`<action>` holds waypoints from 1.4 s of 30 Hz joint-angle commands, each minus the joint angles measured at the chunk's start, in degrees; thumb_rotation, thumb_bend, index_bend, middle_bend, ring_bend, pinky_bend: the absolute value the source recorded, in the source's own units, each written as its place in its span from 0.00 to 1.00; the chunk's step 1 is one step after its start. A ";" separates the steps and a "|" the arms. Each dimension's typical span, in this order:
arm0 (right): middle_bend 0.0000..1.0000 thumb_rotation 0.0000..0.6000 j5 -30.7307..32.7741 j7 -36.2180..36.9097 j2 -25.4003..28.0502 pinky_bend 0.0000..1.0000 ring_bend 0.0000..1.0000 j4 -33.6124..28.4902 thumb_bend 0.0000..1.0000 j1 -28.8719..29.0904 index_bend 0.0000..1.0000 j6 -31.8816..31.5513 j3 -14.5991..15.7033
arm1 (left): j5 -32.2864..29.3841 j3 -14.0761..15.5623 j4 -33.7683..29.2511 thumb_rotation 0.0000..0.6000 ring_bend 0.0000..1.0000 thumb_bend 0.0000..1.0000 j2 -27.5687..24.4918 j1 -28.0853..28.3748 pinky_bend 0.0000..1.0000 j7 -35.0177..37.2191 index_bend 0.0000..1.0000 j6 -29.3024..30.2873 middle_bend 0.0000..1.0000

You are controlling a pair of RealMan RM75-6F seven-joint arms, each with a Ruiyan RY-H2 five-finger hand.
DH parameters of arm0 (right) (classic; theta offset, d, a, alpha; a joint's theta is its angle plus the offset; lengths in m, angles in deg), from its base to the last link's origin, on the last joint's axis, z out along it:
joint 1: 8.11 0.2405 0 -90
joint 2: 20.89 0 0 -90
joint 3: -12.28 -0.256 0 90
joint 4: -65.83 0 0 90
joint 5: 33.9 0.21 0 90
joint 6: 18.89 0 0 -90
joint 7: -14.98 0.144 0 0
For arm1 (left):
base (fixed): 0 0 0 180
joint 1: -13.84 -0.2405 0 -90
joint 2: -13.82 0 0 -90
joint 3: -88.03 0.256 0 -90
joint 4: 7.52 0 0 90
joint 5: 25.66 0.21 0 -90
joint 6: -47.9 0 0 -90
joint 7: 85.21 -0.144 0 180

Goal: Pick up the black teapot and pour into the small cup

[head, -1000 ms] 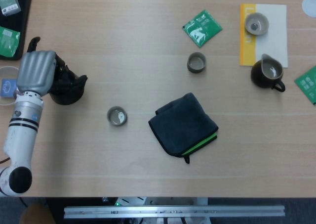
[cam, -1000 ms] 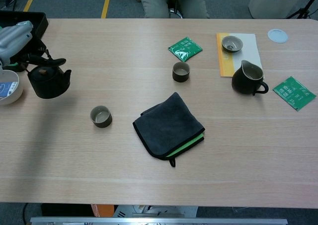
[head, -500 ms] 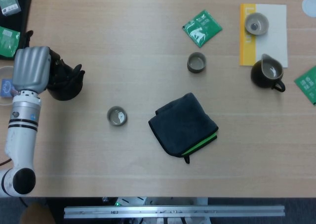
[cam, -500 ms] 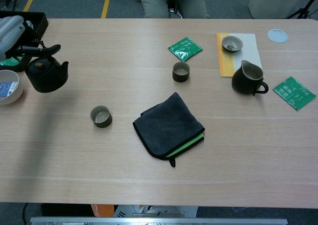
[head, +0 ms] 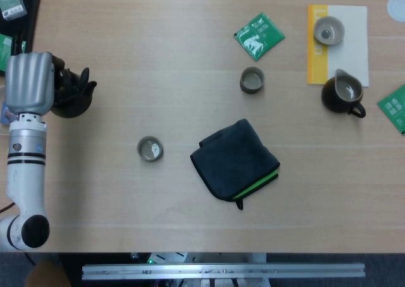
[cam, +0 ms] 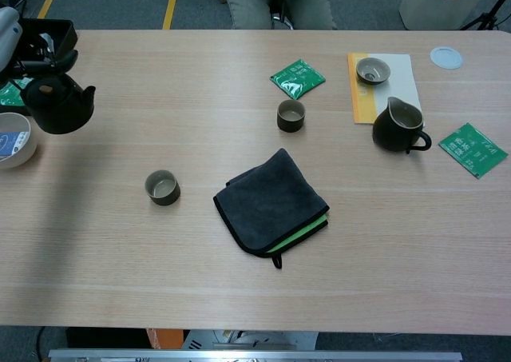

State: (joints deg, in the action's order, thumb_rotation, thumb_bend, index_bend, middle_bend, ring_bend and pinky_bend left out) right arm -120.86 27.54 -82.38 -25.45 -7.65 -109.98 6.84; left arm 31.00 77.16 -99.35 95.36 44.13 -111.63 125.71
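The left hand (head: 28, 81) grips the teapot (head: 71, 97) by its handle and has carried it further left, off the table (head: 190, 59) and away from the cup (head: 150, 149). The dark cloth (head: 235, 159) has not moved. The right hand is out of view.

A matt, pale wood-grain table (cam: 239, 298) carries a soft dark-grey cloth (head: 234, 158) with a bright green edge. The teapot (cam: 56, 106) looks matt black, perhaps cast iron; the jug (cam: 397, 126) is a dark glazed ceramic with a faint sheen. Small cups (head: 150, 149) appear as dull olive stoneware. Green sachets (head: 259, 35) shine like glossy foil or plastic. The left hand (head: 28, 82) has a smooth silver-grey shell above a glossy white plastic forearm.
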 commanded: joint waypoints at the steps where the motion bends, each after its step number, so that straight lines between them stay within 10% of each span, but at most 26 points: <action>1: 0.42 1.00 -0.03 0.00 0.02 0.30 0.28 -0.02 0.19 0.00 0.46 0.00 0.01 | 0.41 -0.08 0.42 0.40 0.89 0.30 0.52 -0.23 0.08 -1.21 0.94 0.74 1.00; 42: 0.42 1.00 -0.42 -0.57 0.00 0.30 0.28 -0.47 0.19 0.04 0.46 -0.05 0.16 | 12.15 6.69 -10.77 0.82 0.87 0.36 -4.42 -3.92 0.08 -2.58 0.85 -2.63 1.00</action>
State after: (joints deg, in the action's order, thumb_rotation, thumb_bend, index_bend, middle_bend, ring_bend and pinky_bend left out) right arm -121.28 26.97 -82.38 -25.92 -7.62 -110.03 7.00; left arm 43.00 83.76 -110.08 90.96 40.29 -114.18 123.08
